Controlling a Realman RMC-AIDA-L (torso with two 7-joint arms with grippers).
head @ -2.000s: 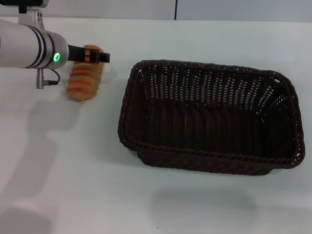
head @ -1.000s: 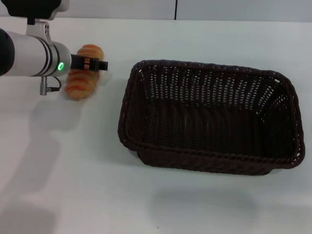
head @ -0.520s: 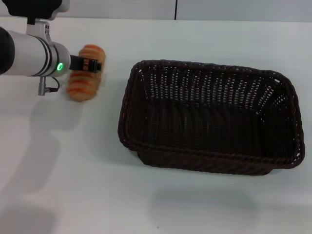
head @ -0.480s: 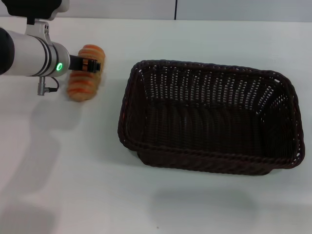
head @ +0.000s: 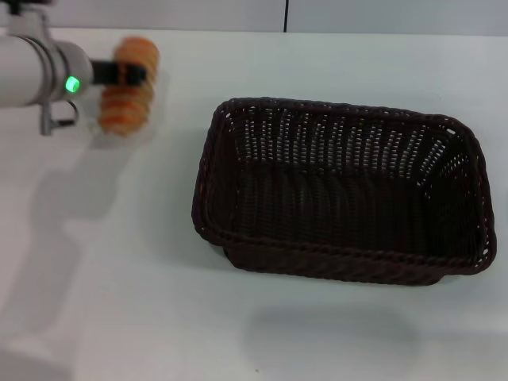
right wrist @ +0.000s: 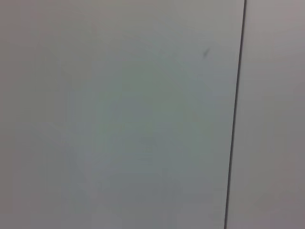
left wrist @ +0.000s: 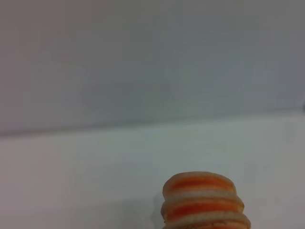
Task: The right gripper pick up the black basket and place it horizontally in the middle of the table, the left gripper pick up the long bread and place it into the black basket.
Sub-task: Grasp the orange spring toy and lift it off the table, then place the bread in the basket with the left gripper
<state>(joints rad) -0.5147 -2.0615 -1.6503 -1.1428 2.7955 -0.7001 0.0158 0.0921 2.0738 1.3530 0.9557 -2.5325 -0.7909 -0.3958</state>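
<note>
The black basket point(head: 238, 255) stands empty on the white table point(head: 119, 286), long side across, right of the middle. The long bread point(head: 125, 103), orange-tan with cream ridges, is at the far left. My left gripper point(head: 131, 74) is closing across its upper part; a faint shadow lies beside it. The bread's end also shows in the left wrist view point(left wrist: 204, 200). The right gripper is out of view.
The left arm point(head: 36, 70) with its green ring light reaches in from the far left edge. A grey wall with a dark vertical seam point(head: 286, 16) runs behind the table's back edge. The right wrist view shows only that wall.
My left gripper closed further on the long bread and moved it toward the back left. The basket has not moved.
</note>
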